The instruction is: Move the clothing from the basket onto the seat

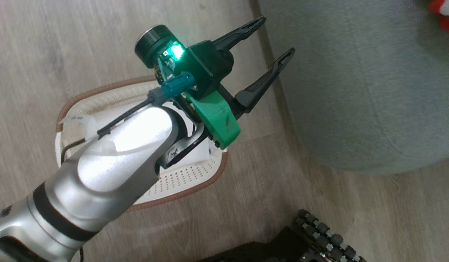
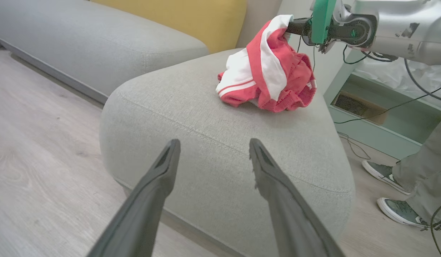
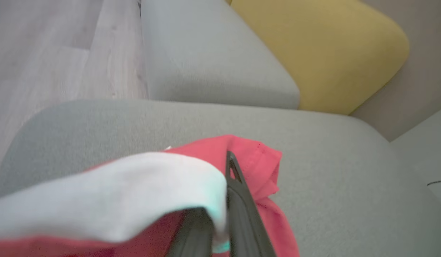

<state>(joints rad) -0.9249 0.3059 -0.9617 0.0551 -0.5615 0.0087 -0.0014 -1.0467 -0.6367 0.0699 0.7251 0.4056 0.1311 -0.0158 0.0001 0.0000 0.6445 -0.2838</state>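
**Right gripper clamped on clothing at the seat; left gripper open, holding nothing**

- Right gripper point(image 3: 230, 171): fingers are pinched together on the clothing point(image 3: 252, 160). A white panel drapes over the left finger and red fabric bunches around the tip of the right one.
- In the left wrist view the right gripper point(image 2: 293, 26) grips the top edge of the clothing point(image 2: 266, 71). The fabric hangs down from the fingertips and its bulk rests on the seat point(image 2: 213, 117) directly below them.
- Left gripper point(image 2: 214, 142): jaws are spread wide with nothing between them. The fingers point at the seat's near rounded corner. The clothing lies well beyond the fingertips, slightly to their right.
- Head view: the left gripper point(image 1: 277, 35) hangs above the floor point(image 1: 46, 43), fingertips right at the edge of the seat point(image 1: 355, 91). The basket point(image 1: 180, 180) sits behind the fingers, under the wrist and forearm point(image 1: 119, 156).
- The forearm hides most of the basket's interior, so I can't tell what it contains.
- A bit of the clothing point(image 1: 444, 12) shows at the far corner, well ahead and to the right of the left fingertips.
- A yellow cushion point(image 3: 324, 53) lies beyond the right gripper's tips, past the seat point(image 3: 331, 160).
- A person's shoes point(image 2: 399, 212) stand on the floor off to the right of the left gripper, beside the seat.
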